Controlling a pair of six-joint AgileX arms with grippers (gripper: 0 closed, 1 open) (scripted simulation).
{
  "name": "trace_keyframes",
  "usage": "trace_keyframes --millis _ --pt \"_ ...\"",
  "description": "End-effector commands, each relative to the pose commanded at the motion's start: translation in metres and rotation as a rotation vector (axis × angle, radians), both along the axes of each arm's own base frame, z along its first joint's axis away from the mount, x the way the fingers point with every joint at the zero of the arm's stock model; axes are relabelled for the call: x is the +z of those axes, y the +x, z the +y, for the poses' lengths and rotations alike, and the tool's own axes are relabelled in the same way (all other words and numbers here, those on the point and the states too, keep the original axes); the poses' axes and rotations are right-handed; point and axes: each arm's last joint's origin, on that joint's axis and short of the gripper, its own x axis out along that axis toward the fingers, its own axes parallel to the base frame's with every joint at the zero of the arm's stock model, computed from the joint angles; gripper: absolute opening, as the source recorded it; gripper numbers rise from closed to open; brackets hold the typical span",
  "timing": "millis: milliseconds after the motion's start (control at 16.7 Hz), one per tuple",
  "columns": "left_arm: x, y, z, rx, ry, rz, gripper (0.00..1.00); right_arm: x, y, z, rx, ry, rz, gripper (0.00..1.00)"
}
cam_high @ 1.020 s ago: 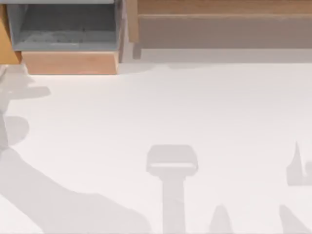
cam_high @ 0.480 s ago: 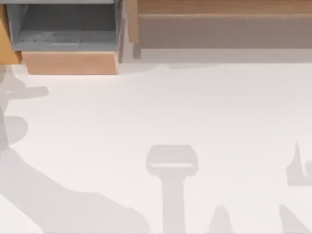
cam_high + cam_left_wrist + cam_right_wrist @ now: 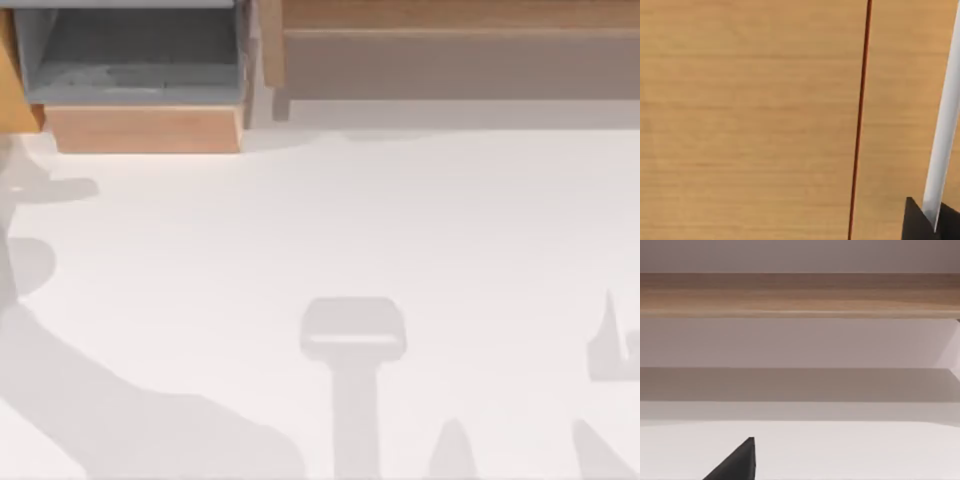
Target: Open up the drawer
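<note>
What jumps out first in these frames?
The grey-lined compartment with its pale tan base board, standing open at the top view's far left. To its right, a long wooden shelf board runs along the far edge. The left wrist view sits close against a wood panel split by a thin dark seam.

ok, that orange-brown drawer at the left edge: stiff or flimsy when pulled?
Probably stiff: the drawer shows flat, rigid-looking wood. Likely slides rather than tips. Left gripper is close against wood; right gripper faces the shelf board.
</note>
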Motion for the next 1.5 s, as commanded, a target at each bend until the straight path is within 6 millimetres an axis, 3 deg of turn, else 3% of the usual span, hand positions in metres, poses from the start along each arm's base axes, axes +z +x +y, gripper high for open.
trace_keyframes --millis 600,1020,1500 --pt "0.000 -0.060 0.001 -0.001 0.000 0.000 0.00 0.000 0.000 0.000 0.000 0.000 0.000 1.00" --pt "0.000 -0.065 0.002 -0.001 0.002 -0.003 0.00 0.000 0.000 0.000 0.000 0.000 0.000 1.00" --pt "-0.003 -0.123 0.002 0.000 -0.005 0.009 0.00 0.000 0.000 0.000 0.000 0.000 0.000 1.00"
